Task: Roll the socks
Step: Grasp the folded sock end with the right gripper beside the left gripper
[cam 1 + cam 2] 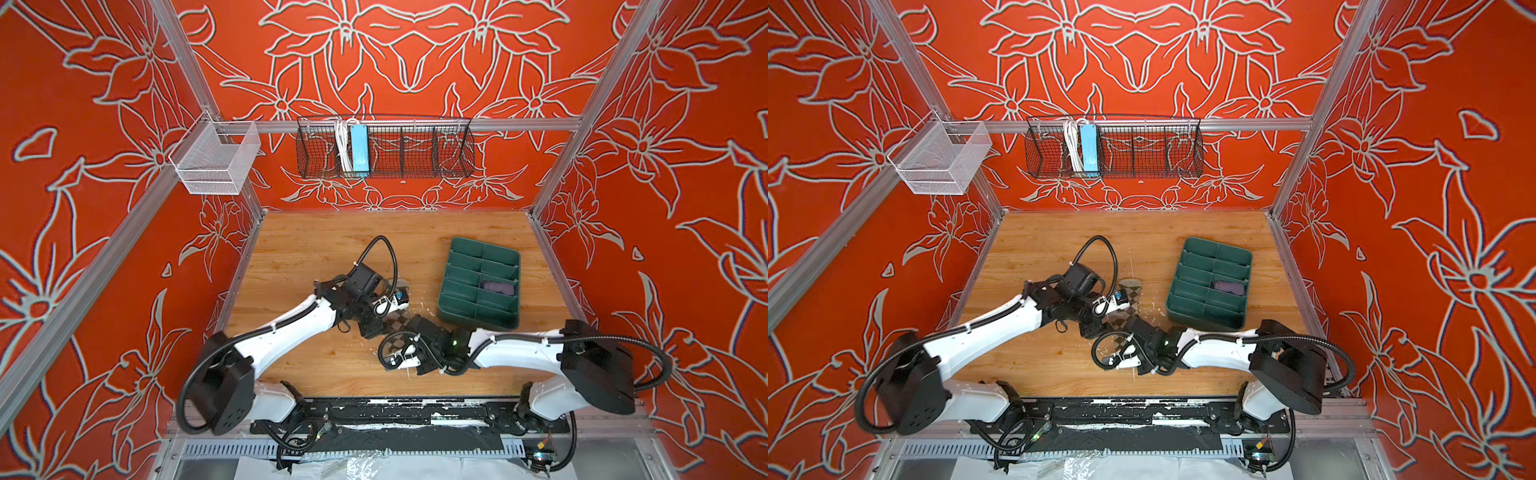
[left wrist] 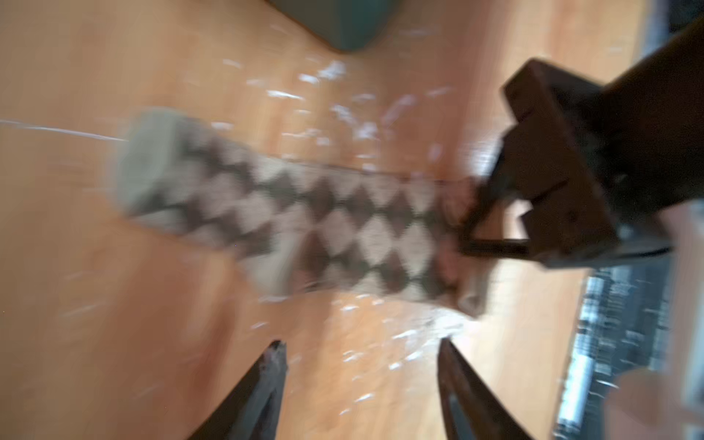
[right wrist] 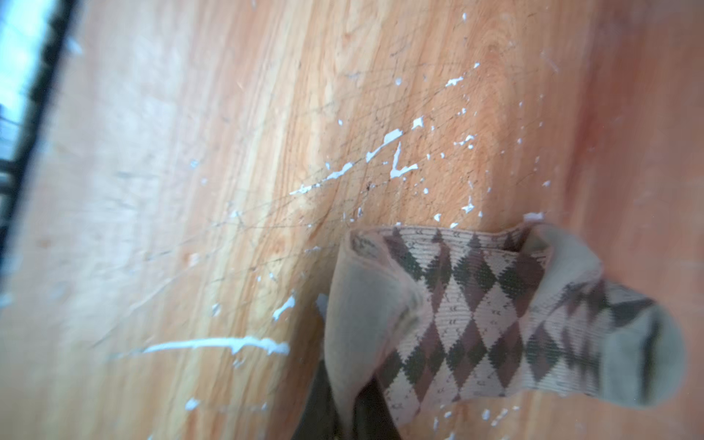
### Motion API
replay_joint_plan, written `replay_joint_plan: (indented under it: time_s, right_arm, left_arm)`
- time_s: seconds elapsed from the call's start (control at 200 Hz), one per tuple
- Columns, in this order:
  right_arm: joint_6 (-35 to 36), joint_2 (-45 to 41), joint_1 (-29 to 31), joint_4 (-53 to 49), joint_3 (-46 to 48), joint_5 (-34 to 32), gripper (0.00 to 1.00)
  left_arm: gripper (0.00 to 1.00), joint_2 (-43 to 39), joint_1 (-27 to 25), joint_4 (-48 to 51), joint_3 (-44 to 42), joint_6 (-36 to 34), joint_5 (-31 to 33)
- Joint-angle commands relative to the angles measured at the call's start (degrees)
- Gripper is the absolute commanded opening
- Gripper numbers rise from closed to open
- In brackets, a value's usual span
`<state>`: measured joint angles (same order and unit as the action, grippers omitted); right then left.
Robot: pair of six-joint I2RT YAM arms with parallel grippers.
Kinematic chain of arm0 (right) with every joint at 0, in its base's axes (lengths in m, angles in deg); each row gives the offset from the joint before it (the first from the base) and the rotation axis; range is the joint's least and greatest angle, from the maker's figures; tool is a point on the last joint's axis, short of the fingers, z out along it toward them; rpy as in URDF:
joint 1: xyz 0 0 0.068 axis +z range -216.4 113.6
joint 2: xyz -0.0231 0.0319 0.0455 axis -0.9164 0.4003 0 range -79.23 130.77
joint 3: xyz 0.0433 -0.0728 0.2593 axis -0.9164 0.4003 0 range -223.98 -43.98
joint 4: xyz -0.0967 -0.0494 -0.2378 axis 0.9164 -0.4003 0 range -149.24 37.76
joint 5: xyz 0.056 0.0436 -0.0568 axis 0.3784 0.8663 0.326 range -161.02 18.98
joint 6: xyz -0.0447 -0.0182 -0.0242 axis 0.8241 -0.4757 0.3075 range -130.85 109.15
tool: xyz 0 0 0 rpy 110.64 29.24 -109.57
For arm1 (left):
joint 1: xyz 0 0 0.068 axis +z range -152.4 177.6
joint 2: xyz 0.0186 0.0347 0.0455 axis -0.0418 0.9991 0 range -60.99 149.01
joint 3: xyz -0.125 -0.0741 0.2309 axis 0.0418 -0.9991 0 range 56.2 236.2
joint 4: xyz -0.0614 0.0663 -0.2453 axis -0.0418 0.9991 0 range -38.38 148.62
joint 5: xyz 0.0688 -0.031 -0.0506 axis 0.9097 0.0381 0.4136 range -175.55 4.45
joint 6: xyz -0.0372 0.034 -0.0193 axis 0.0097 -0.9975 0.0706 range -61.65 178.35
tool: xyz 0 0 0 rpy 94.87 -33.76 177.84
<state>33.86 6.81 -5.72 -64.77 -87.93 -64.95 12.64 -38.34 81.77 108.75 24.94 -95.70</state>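
The olive-and-beige argyle sock (image 2: 304,213) lies stretched along the wooden table, its plain toe end farthest from my right gripper. My right gripper (image 3: 344,415) is shut on the sock's (image 3: 476,316) plain beige end. In the blurred left wrist view my left gripper (image 2: 360,344) is open beside the sock, with only bare table between its fingers. In both top views the two grippers (image 1: 374,330) (image 1: 409,326) meet at mid-table and the arms hide most of the argyle sock (image 1: 1129,291). The purple sock (image 1: 496,286) (image 1: 1227,286) lies bunched in a compartment of the tray.
The dark green divided tray (image 1: 478,322) (image 1: 1204,322) stands on the table's right half, just behind my right arm. White paint flecks (image 3: 384,143) mark the wood. A black wire basket (image 1: 386,149) and a white mesh basket (image 1: 216,160) hang on the frame above the table.
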Motion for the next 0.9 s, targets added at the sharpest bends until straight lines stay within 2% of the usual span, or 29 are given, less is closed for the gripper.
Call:
replay_joint_plan:
  time_s: [0.0,0.045,0.09,0.15,0.255,0.295,0.355,0.48,0.66,0.726,0.896]
  right_arm:
    - [-3.57,3.13,-3.56,-16.13,-6.15,14.24,0.0]
    - [-4.34,5.51,-5.42,-19.54,-9.32,17.8,0.0]
    - [-4.76,8.65,-7.2,-23.52,-12.91,21.41,0.0]
    - [-5.03,13.18,-8.88,-28.04,-17.47,24.59,0.0]
    - [-3.52,20.01,-9.86,-34.74,-23.83,27.9,0.0]
    - [-3.13,21.91,-10.22,-36.01,-25.61,28.86,0.0]
    - [-2.48,24.17,-10.7,-37.58,-27.52,30.28,0.0]
    - [-1.56,27.14,-11.57,-39.5,-30.47,32.54,0.0]
    - [-0.51,32.08,-12.01,-43.81,-35.26,32.78,0.0]
    - [-0.32,33.07,-12.26,-44.4,-36.18,33.03,0.0]
    - [0.23,33.24,-12.74,-44.18,-36.57,33.39,0.0]
  left_arm:
    - [0.63,-10.64,0.26,-14.5,-5.94,-0.03,19.23]
    - [0.63,-16.06,0.19,-18.74,-8.3,-0.75,22.84]
    - [0.63,-22.47,0.26,-20.81,-10.45,-2.83,23.11]
    - [0.63,-29.48,0.17,-19.76,-11.99,-6.15,19.01]
    - [0.64,-39.13,-0.64,-11.39,-13.43,-17.12,6.01]
    - [0.66,-41.26,-2.0,-9.59,-14.01,-19.64,5.26]
    - [0.66,-42.07,-5.12,-7.12,-13.97,-22.11,7.49]
    - [0.66,-38.83,-14.84,-5.55,-16.36,-27.81,15.39]
    - [0.65,-27.09,-28.3,-18.97,-27.52,-34.56,24.44]
    - [0.65,-21.16,-29.61,-24.79,-29.61,-34.59,26.57]
    - [0.65,-7.66,-29.62,-33.81,-29.04,-26.83,28.26]
